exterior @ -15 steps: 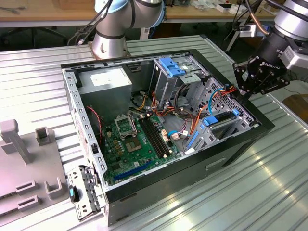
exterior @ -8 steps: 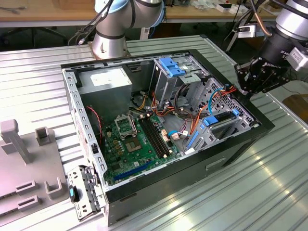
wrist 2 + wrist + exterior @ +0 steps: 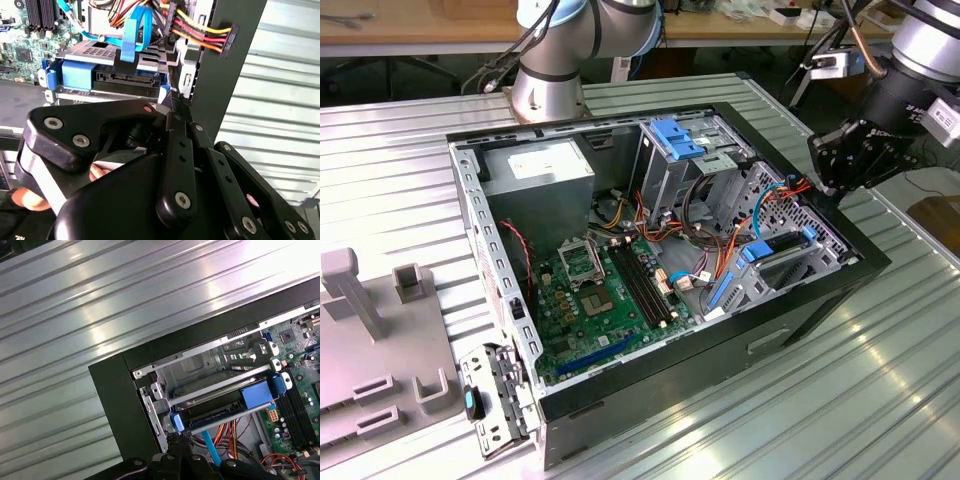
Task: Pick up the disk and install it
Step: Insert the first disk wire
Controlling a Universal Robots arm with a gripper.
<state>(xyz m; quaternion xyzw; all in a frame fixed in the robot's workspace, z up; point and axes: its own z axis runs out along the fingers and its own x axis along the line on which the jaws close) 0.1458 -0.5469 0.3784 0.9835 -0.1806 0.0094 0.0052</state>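
Note:
The disk [image 3: 782, 256] lies in the lower drive bay at the front corner of the open computer case [image 3: 715, 345], on the exterior view's right. Its blue carrier rails [image 3: 257, 392] line its sides. Its connector end [image 3: 127, 77] faces the wrist, and a blue ribbon cable loops over it. My gripper [image 3: 827, 188] hovers just above the case wall beside that bay. Both wrist views show its black fingertips [image 3: 175, 102] drawn together at the disk's blue corner tab [image 3: 178, 423]. Nothing is held between them.
Inside the case are a green motherboard [image 3: 595, 290], a grey power-supply box [image 3: 540, 165], an upper drive cage with a blue top [image 3: 680, 140] and bundles of red, yellow and orange wires [image 3: 200, 30]. A ribbed metal table [image 3: 880, 370] surrounds the case. Grey fixtures [image 3: 360, 300] stand at the exterior view's left.

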